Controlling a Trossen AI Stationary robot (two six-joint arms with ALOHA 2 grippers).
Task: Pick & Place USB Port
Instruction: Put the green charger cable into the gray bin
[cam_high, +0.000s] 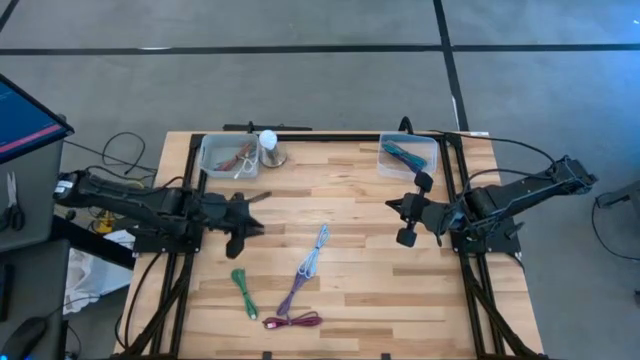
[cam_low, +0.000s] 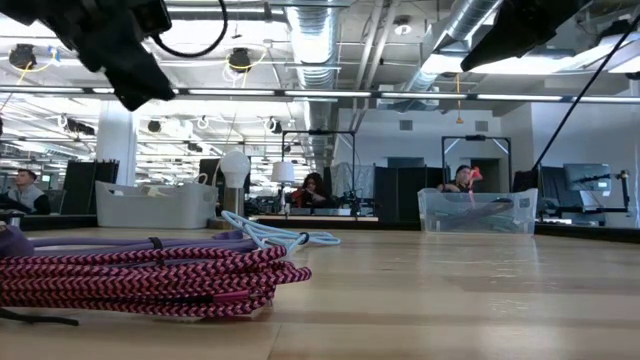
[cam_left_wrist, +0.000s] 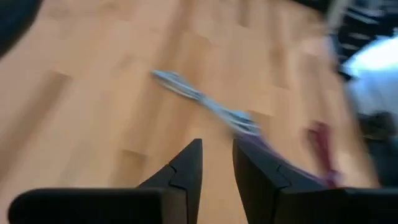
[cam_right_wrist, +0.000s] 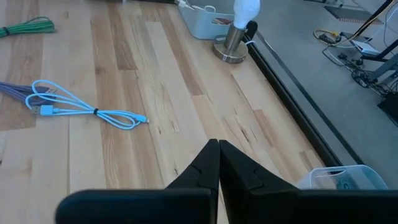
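Four coiled USB cables lie on the wooden table: light blue, purple, green and magenta. My left gripper hovers over the table's left half, left of the light blue cable. In its wrist view the left gripper is open by a narrow gap, with the light blue cable ahead of it. My right gripper hangs over the right half, and the right wrist view shows it shut and empty. The light blue cable lies well beyond it.
A clear bin with cables sits at the far left. A second bin holding blue-green cables sits at the far right. A small lamp with a white bulb stands beside the left bin. Bare wood lies between the grippers. People sit in the room beyond.
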